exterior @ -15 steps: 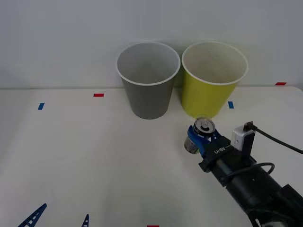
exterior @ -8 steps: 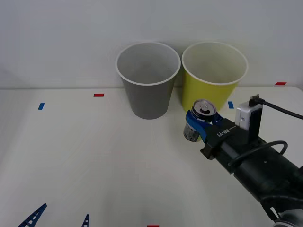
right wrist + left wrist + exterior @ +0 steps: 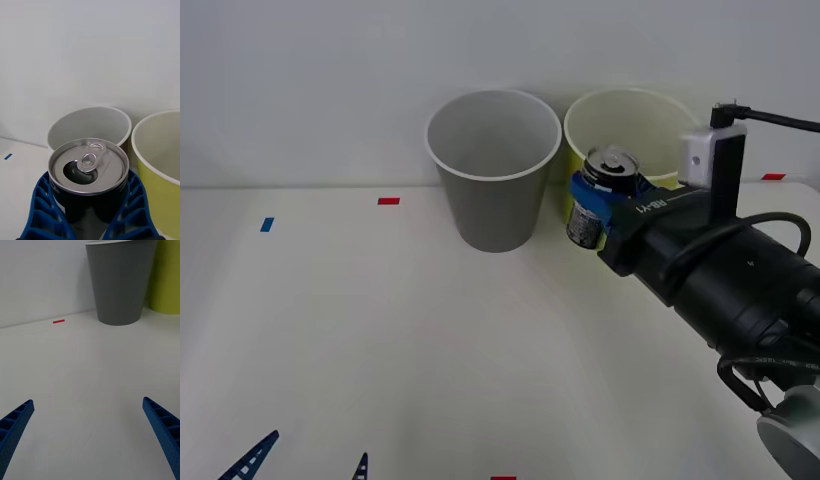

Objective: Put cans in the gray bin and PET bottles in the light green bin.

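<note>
1. Nearest the robot, the left gripper (image 3: 305, 458) waits low over the near edge of the table (image 3: 380, 330), toward its left corner. Its blue fingers (image 3: 15, 423) are spread wide with nothing between them, and bare tabletop lies ahead of it.

2. Further in, the right gripper (image 3: 602, 196) is up in the air off the table, its ribbed blue fingers (image 3: 41, 210) clamped on either side of the can (image 3: 598, 195). The can is dark with a silver top, upright, and its tab opening shows as a dark hole in the right wrist view.

3. I judge the task to be partway through: the can is lifted and carried, but not yet delivered. It hangs in front of the light green bin (image 3: 650, 125), near that bin's rim on the side facing the gray one, so it needs to travel further toward the robot's left before release.

4. At the far edge of the table the gray bin (image 3: 492, 170) stands upright, just beside the light green bin. What can be seen of its pale inside holds nothing.

5. The light green bin stands upright too; the visible part of its inside also looks empty. Its bottom is hidden.

6. No PET bottle lies on the table.
</note>
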Robot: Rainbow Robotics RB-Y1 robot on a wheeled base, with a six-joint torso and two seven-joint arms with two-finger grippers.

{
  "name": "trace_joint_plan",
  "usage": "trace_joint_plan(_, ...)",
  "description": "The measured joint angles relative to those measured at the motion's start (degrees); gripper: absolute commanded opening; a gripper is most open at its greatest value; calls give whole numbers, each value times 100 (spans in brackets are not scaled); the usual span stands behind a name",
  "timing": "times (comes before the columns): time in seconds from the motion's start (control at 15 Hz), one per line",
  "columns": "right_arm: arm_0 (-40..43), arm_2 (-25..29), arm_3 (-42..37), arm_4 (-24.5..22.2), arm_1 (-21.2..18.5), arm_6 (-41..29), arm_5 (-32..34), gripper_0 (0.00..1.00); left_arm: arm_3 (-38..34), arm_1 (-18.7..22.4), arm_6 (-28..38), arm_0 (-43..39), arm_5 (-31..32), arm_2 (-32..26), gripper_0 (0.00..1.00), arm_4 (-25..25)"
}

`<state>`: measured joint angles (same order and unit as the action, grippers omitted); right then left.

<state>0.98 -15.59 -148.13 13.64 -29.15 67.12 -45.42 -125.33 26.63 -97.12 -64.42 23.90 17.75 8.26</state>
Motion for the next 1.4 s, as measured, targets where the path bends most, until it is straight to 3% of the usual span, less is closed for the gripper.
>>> trace_joint_plan(0.13, -609, 29, -12, 102, 48, -102, -582, 5, 0, 0, 0, 0, 0, 0, 100, 0)
trace_joint_plan(0.27, -1267, 150, 163, 584, 129, -159, -952, 5, 0, 0, 0, 0, 0, 0, 100, 0)
trace_joint_plan(0.53, -2616, 239, 1397, 1117, 340, -66, -1011, 4, 0, 0, 0, 0, 0, 0, 100, 0)
trace_joint_plan(0.8, -3283, 179, 2253, 1213, 571, 177, -990, 4, 0, 0, 0, 0, 0, 0, 100, 0)
trace_joint_plan(1.0, -3711, -26, 2892, 1212, 605, 303, -710, 3, 0, 0, 0, 0, 0, 0, 100, 0)
trace_joint_plan(1.27, -4131, -376, 4003, 1191, 582, 357, 421, 2, 0, 0, 0, 0, 0, 0, 100, 0)
trace_joint_plan(1.4, -4331, -466, 4376, 1172, 571, 373, 567, 2, 0, 0, 0, 0, 0, 0, 100, 0)
